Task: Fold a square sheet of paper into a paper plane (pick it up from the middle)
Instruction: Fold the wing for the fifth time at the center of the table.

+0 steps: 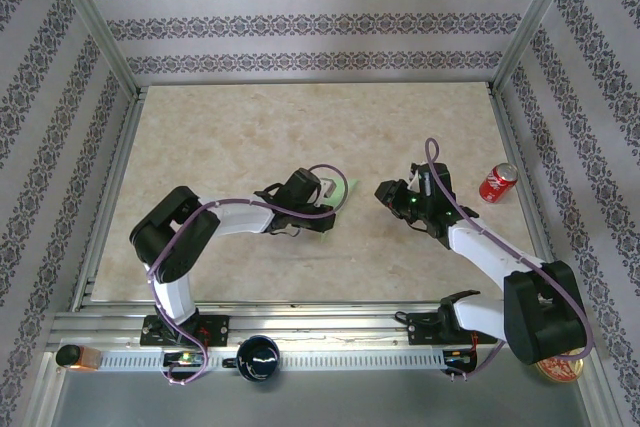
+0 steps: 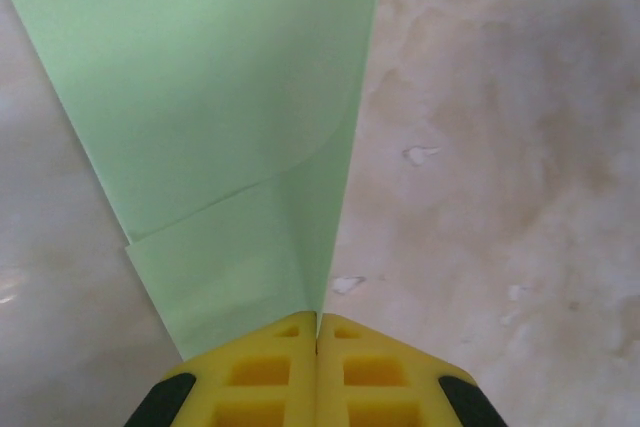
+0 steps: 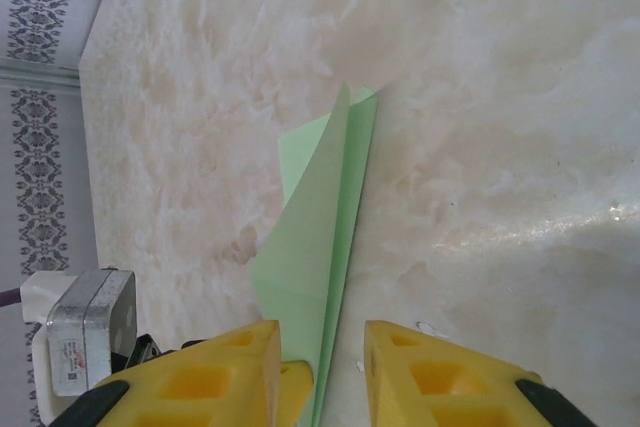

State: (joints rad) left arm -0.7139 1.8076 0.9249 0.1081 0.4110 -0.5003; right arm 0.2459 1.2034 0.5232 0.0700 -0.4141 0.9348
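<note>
Light-green sheet of paper (image 2: pixel 230 97) lies about the middle of the table (image 1: pixel 220 137), folded: layers overlap, with a long crease down its length. From the right wrist it reads as a narrow pointed shape, one flap lifted off the surface. Left gripper (image 2: pixel 317 332): yellow fingers pressed together, clamped on the near end of the sheet, right at the crease. Right gripper (image 3: pixel 321 327): fingers apart, above the table and short of the sheet, to its right. From above, the two grippers face each other across the sheet. Red soda can (image 1: pixel 498 183) stands upright near the table's right edge, well apart from the paper.
</note>
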